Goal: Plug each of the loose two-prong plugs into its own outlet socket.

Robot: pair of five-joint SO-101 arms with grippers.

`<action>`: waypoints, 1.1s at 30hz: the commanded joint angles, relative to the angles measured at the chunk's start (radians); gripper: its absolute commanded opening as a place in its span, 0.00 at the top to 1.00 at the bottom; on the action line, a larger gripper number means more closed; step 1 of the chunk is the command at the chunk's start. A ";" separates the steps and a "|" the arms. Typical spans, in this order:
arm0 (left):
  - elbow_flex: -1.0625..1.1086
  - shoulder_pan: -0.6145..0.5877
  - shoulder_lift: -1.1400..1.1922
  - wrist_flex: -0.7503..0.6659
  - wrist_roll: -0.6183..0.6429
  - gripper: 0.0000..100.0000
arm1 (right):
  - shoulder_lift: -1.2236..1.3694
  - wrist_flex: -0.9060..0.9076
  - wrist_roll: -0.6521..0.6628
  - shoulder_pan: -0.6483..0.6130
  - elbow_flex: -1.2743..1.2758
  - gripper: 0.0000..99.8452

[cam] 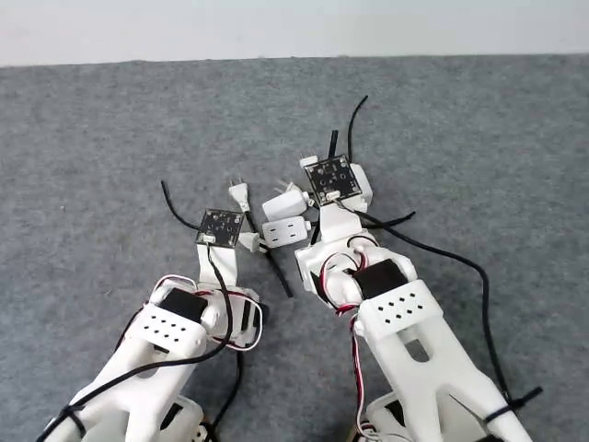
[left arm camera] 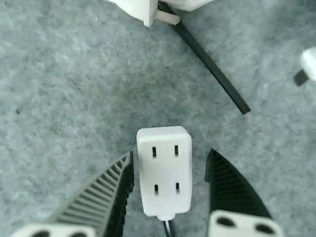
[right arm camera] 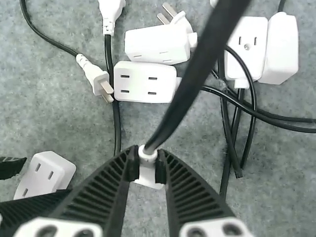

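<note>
Progress is looking slight, with no plug visibly seated yet. Its jaws pinched narrow, the right tool (right arm camera: pixel 146 162) is holding a white plug on a thick black cord (right arm camera: pixel 145 178). Spread wide, the left tool (left arm camera: pixel 170 160) is straddling a white two-socket outlet block (left arm camera: pixel 164 173) on the grey felt counter (cam: pixel 92 138). Another loose white two-prong plug (right arm camera: pixel 94 79) is still waiting.

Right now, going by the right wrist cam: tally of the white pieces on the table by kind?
Loose corded plugs: 4
Blocks with socket slots showing: 4
Plain block, kind unclear: 1
Corded piece in the right gripper: 1
Total: 10
</note>
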 commanded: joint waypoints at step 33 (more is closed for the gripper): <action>-0.507 -0.084 0.569 -0.002 0.195 0.99 | -0.001 0.061 0.011 0.007 -0.094 0.99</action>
